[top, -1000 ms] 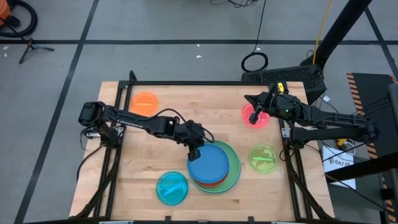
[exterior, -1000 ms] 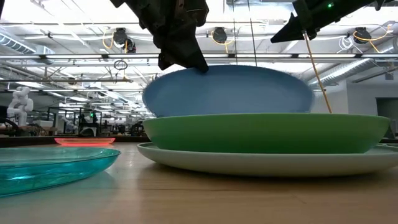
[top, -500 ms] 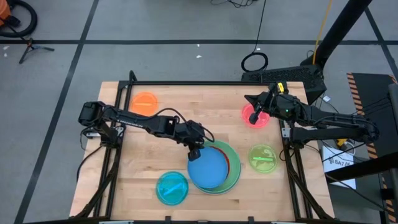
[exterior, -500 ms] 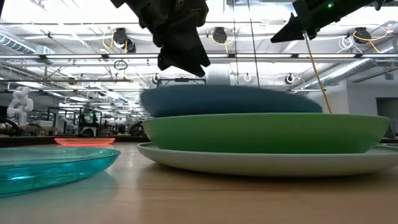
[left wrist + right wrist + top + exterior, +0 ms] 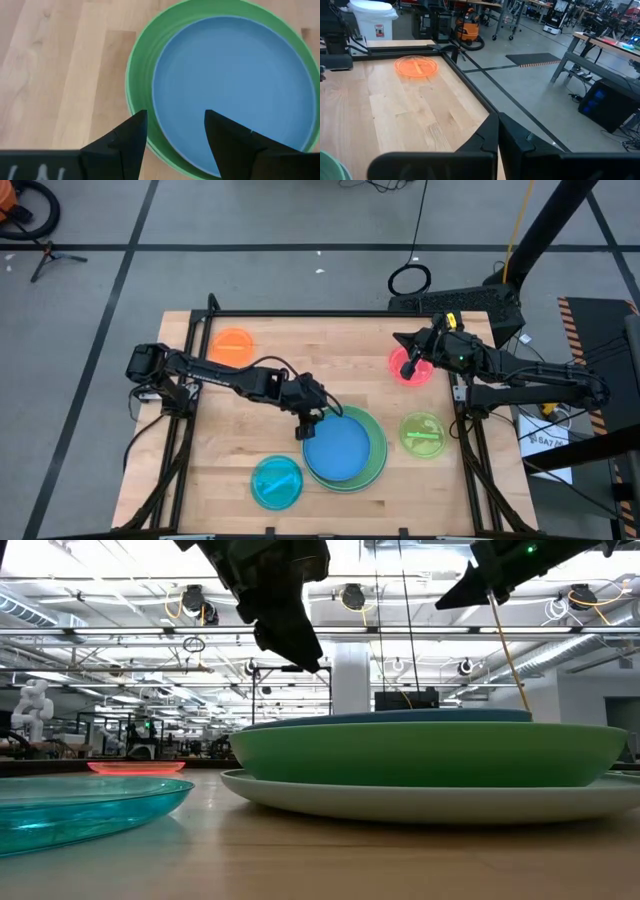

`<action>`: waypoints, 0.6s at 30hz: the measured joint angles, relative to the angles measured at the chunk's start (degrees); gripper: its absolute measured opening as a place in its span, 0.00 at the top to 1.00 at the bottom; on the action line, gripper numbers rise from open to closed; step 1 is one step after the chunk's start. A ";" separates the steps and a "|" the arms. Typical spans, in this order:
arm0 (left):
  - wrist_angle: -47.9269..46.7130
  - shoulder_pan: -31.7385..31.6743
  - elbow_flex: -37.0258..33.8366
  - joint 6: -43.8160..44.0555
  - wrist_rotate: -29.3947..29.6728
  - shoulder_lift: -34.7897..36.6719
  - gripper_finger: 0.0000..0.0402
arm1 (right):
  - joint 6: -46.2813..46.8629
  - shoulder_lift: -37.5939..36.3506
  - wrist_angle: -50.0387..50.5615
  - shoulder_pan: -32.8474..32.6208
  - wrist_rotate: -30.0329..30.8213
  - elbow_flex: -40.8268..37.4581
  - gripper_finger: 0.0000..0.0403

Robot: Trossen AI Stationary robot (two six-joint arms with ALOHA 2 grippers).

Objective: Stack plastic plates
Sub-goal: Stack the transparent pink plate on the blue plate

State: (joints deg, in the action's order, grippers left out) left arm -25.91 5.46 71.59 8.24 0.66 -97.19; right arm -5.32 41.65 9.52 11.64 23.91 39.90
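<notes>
There are six plates that show from above on one wooden table (image 5: 250, 465). Four plates make one stack: the blue plate (image 5: 335, 451) lies on top, a red plate is hidden under it, the green plate (image 5: 377, 442) is under that, and the pale plate (image 5: 420, 802) at the bottom shows only in the low view. Four more plates lie alone, each one apart from the others: one orange plate (image 5: 233, 341), one pink plate (image 5: 420, 372), one lime plate (image 5: 423, 433) and one translucent cyan plate (image 5: 276, 481). That gives seven plates in sight. Two dark arms reach over the table, so there are two grippers: the left gripper (image 5: 308, 427) and the right gripper (image 5: 408, 367).
</notes>
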 joint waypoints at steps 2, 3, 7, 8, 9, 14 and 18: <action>0.01 1.22 0.00 -1.01 2.88 0.00 0.49 | 0.79 0.00 0.29 0.00 -0.06 0.00 1.00; 0.04 2.19 0.00 -1.59 4.89 0.00 0.50 | 1.50 0.00 0.37 0.00 -0.07 0.00 1.00; -1.04 5.53 0.00 -2.85 11.78 0.59 0.52 | 5.13 0.00 0.58 -0.09 -0.54 0.00 1.00; -1.86 5.97 -0.02 -3.02 13.31 1.25 0.53 | 6.13 0.00 0.59 -0.07 -1.87 0.00 1.00; -2.49 6.34 -0.35 -3.06 14.96 2.24 0.54 | 7.08 0.00 0.58 -0.09 -3.44 0.00 1.00; -0.59 7.16 -6.33 -4.95 17.74 7.98 0.57 | 11.44 0.11 1.05 -0.11 -15.08 -0.02 1.00; 8.16 7.07 -14.90 -6.70 17.79 13.86 0.58 | 16.23 0.65 3.23 -0.31 -21.10 -0.07 1.00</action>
State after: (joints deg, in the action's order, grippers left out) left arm -17.75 12.52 56.69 1.55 18.45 -83.33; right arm 10.91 42.30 12.75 11.33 2.81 39.83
